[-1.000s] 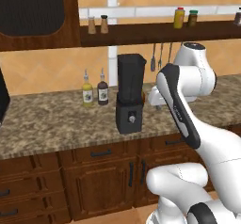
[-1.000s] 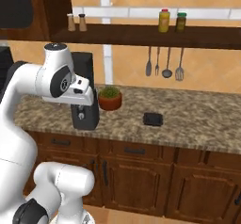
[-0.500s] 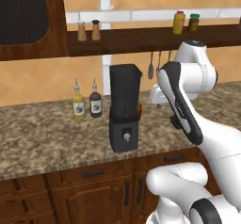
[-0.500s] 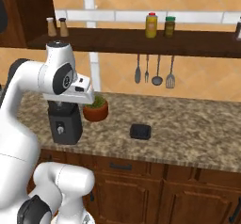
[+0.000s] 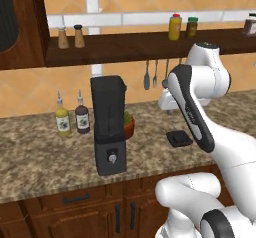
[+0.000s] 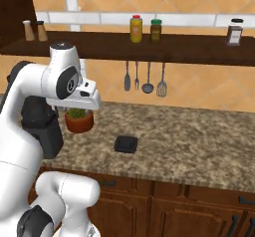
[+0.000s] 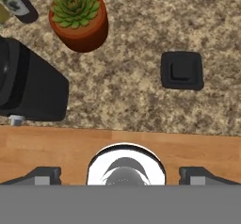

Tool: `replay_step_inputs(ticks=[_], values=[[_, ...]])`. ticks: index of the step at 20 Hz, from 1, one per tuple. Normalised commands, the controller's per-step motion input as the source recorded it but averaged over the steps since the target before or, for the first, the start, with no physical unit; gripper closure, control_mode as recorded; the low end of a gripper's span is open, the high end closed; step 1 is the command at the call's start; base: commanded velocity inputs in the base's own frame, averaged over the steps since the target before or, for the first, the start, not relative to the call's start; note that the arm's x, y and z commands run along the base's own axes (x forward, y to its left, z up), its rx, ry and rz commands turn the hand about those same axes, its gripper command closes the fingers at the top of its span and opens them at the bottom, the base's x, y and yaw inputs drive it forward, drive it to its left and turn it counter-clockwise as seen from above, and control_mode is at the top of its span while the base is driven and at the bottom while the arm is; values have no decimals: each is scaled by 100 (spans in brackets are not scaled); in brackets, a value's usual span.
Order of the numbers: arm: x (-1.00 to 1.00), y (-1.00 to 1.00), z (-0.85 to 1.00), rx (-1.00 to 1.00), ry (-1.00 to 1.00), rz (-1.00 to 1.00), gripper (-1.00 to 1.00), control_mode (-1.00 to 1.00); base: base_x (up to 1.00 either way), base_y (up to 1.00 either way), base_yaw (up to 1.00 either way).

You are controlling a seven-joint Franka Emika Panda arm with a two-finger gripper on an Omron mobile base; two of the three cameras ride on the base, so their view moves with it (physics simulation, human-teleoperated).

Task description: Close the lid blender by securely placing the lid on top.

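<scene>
Your gripper [image 7: 120,175] hung open and empty; the lid [image 7: 182,70] lay mid-counter [image 7: 141,105], right of the blender [image 5: 108,124]. A high, off-centre grab could've slipped it.

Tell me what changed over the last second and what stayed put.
The base drove sideways along the counter, so both base views shifted: the blender and lid slid across the pictures without themselves moving. Nothing was taken or let go. The lid lies flat on the counter, the arm raised above.
</scene>
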Motion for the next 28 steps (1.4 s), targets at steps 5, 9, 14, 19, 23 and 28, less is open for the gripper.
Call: replay_step_inputs(ticks=[5, 9, 14, 19, 23, 28], values=[[0, 0, 0, 0, 0, 0, -100, 100, 44, 0, 0], [0, 0, 0, 0, 0, 0, -100, 100, 52, -2, 0], [0, 0, 0, 0, 0, 0, -100, 100, 37, -21, 0], [12, -89, -52, 0, 1, 0, -100, -100, 0, 0, 0], [24, -80, -93, -3, 15, 0, -100, -100, 0, 0, 0], [29, -48, -87, 0, 18, 0, -100, -100, 0, 0, 0]])
